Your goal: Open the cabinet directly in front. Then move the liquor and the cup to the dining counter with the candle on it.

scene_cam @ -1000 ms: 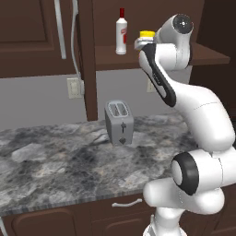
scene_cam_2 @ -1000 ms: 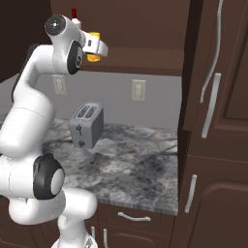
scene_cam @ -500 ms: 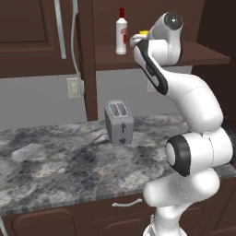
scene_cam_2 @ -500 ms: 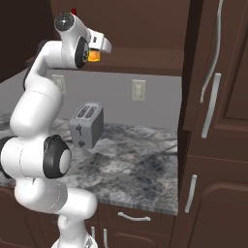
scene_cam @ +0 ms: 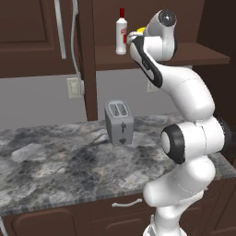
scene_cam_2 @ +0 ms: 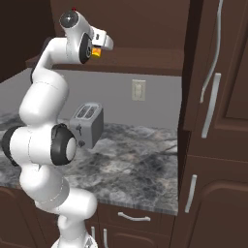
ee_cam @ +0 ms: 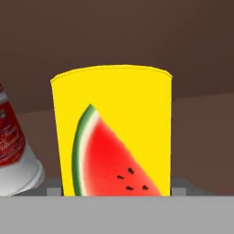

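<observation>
Reaching further onto the dark wooden shelf point(scene_cam: 193, 53), the hand point(scene_cam_2: 102, 42) now frames the smooth yellow cylindrical cup point(ee_cam: 114, 132); whether it grips I cannot tell.

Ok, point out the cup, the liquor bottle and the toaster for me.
cup point(ee_cam: 114, 132): hand view, on the watermelon print on its yellow side.
liquor bottle point(scene_cam: 121, 36): left base view, on its red label.
toaster point(scene_cam: 120, 124): left base view, on its grey front face.
</observation>
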